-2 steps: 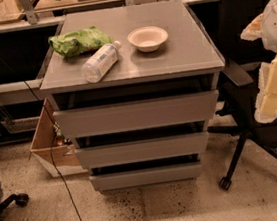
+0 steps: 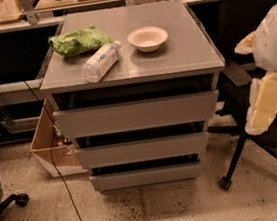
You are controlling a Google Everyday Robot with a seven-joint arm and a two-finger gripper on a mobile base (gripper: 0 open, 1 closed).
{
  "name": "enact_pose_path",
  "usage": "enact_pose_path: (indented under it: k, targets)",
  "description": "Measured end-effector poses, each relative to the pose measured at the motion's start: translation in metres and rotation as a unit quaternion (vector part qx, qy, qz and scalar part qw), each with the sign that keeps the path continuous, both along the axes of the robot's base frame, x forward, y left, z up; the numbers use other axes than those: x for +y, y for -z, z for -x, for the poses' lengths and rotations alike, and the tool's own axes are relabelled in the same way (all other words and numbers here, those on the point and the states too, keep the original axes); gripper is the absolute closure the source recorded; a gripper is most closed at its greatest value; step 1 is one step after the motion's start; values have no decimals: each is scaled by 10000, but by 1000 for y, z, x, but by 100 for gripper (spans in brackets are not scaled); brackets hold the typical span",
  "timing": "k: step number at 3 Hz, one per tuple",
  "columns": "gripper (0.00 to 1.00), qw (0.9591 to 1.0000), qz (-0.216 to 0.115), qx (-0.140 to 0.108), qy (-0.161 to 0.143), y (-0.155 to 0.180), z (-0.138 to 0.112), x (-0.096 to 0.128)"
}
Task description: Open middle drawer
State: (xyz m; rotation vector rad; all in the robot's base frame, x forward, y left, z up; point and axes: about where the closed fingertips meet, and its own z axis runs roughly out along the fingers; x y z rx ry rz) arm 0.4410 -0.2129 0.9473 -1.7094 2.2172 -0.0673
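Item: grey three-drawer cabinet [image 2: 198, 60] on a speckled floor, seen from the front and slightly above. Middle drawer [image 2: 142, 150]: plain flat front with no handle, between the taller top drawer front [image 2: 136, 113] and the shorter bottom drawer front [image 2: 145, 176]. It looks shut or nearly so, with a dark gap along its upper edge. That gap is probably the only purchase for a pull, since there is no handle. Cabinet top: crumpled green snack bag [image 2: 77, 41] at the back left. A clear plastic bottle [image 2: 101, 61] lies on its side just beside the bag, pointing toward the back right. A white bowl [image 2: 147, 37] stands upright, apart to the right. All three sit on the fixed top, so they should stay put when a drawer is pulled. Gripper [image 2: 268, 101]: pale yellowish, hanging below the white arm housing at the right edge of the view. It is well apart from the cabinet, at about the height of the upper drawers, and touches nothing. It is open, and no object is seen in its hold. Judged stage: approach, with no contact made yet. Surroundings: an open cardboard box [image 2: 47, 144] against the cabinet's left side, a black office chair [image 2: 255, 158] behind the gripper, and a dark cable [image 2: 62, 187] trailing across the floor.
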Motion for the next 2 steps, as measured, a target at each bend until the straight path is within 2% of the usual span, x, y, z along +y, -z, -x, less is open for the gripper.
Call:
enact_pose_path:
  k: [2]
  targets:
    - [0, 9986, -503, 30, -167, 113, -5, 17]
